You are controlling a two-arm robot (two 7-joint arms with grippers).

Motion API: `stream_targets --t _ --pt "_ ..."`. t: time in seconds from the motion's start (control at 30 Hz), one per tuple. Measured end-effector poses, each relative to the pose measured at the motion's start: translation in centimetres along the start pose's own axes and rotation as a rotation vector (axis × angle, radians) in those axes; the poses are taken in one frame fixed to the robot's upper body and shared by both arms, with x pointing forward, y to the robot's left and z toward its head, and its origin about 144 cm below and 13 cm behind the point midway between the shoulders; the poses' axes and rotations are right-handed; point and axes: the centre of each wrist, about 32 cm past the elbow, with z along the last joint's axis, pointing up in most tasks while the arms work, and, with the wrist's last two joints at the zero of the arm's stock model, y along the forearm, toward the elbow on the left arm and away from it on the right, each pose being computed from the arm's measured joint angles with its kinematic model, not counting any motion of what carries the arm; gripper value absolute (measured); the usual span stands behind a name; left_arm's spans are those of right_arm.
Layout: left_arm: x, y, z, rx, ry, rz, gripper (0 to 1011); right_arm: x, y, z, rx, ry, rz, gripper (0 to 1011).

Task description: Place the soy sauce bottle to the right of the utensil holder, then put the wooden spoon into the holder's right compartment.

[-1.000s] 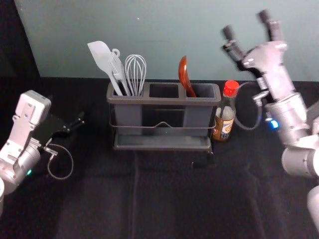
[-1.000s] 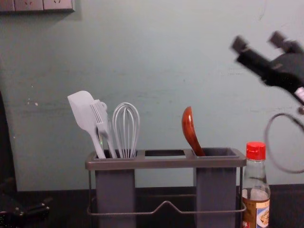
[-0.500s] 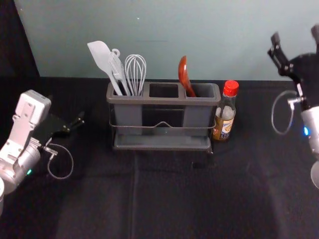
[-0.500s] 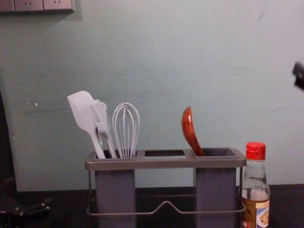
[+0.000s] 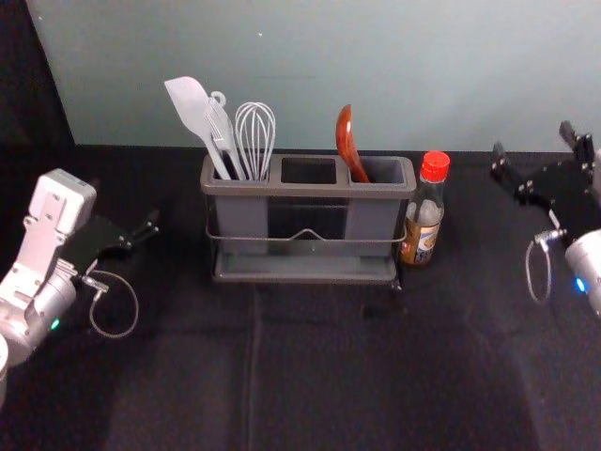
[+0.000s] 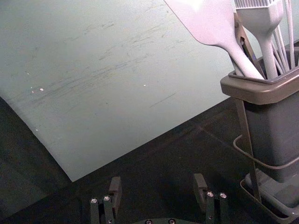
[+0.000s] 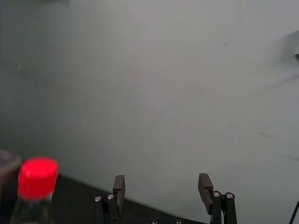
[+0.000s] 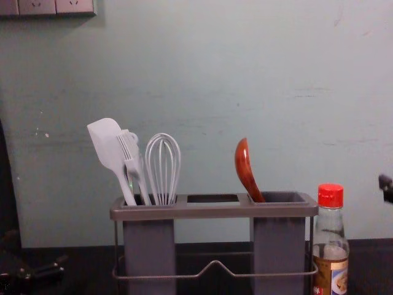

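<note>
Off to the holder's [image 5: 305, 191] right, the right gripper [image 5: 532, 138] has swung outward and dropped lower over the last second, fingers spread with nothing between them. Bottle [image 5: 423, 235] and spoon [image 5: 347, 146] have not shifted with it: the bottle stands upright just beside the holder's right end, and the spoon leans in the right compartment [image 8: 279, 246], bowl up. Both placements look done, leaving perhaps only the arm's retreat. The left gripper [image 6: 157, 179] is parked at the left, fingers apart.
</note>
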Motion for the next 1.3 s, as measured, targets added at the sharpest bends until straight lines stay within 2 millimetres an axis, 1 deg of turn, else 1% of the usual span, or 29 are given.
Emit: stream_targets --t 0.5,0.87,1.13,1.3 --pt "0.0 0.0 0.0 0.000 0.000 0.000 1005 0.6 -0.2 -1.7 -0.084 -0.218 0.105 1003" --pt "0.0 0.0 0.0 0.000 0.000 0.000 1005 0.4 0.5 -2.6 -0.090 -0.232 0.087 1002" --pt "0.0 0.0 0.0 0.000 0.000 0.000 1005 0.1 0.8 -2.6 -0.111 -0.215 0.071 1002" --pt "0.0 0.0 0.0 0.000 0.000 0.000 1005 0.0 0.8 -2.2 -0.136 -0.174 0.054 1002"
